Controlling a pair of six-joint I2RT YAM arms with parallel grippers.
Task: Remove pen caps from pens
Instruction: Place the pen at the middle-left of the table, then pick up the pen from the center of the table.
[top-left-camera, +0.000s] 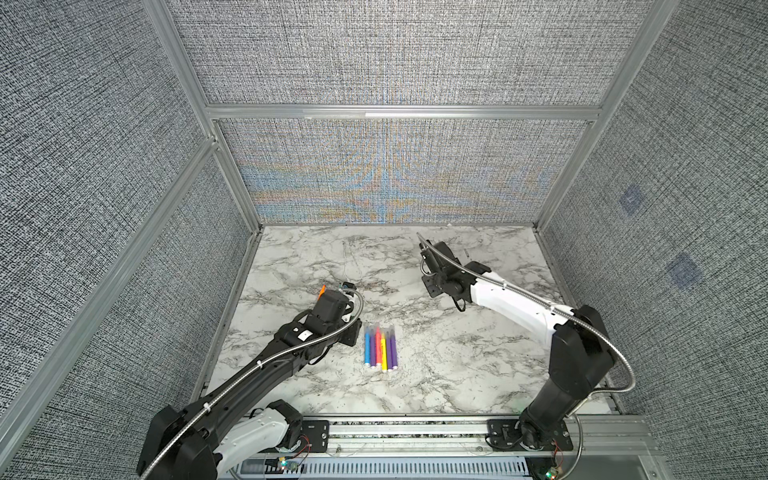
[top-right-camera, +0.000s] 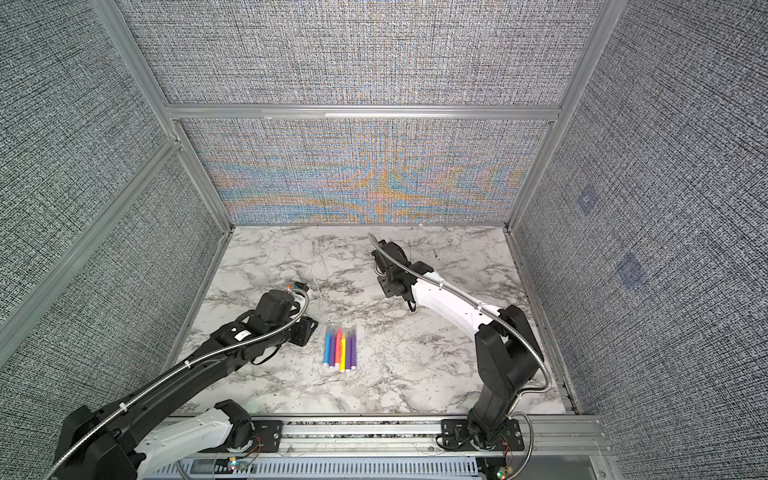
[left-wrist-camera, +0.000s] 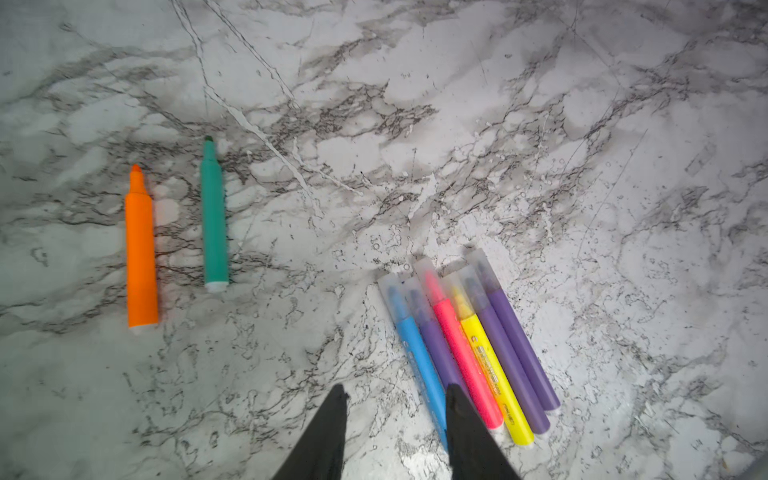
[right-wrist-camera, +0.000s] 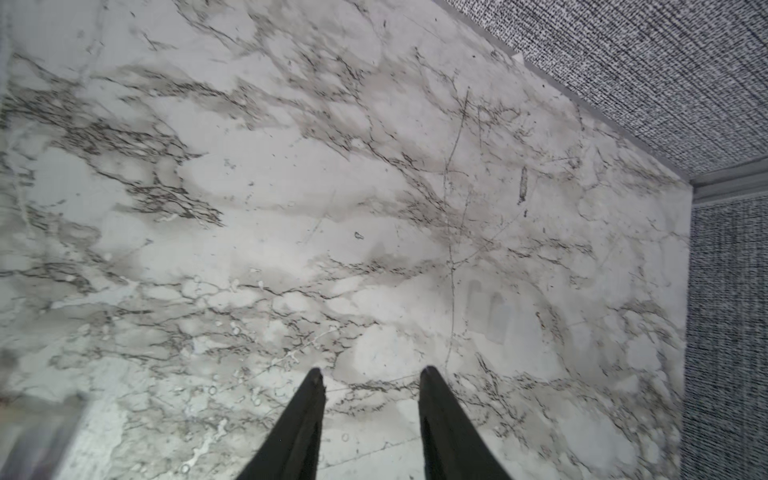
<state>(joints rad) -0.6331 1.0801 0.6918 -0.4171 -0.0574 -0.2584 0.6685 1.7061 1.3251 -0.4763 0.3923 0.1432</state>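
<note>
Two black-and-white robot arms
Left arm (top-left-camera: 270, 361) and right arm (top-left-camera: 519, 305): matte black housings, glossy white shells, ribbed silver cable conduit (top-left-camera: 530, 297) held by white ties, tapered black end effector fingers (right-wrist-camera: 299, 424)

white-grey marble tabletop (top-left-camera: 436, 374) free mid + front-right. obstacles: tight bundle of six capped marker pens (top-left-camera: 380, 349) front-centre, touching, no gap btw. uncapped orange marker pen (left-wrist-camera: 141, 257) + uncapped green marker pen (left-wrist-camera: 215, 220) lie apart, clear lane btw. black left arm (top-left-camera: 299, 336) crowds bundle's left side. grey fabric walls (top-left-camera: 374, 62) on 3 sides.
</note>
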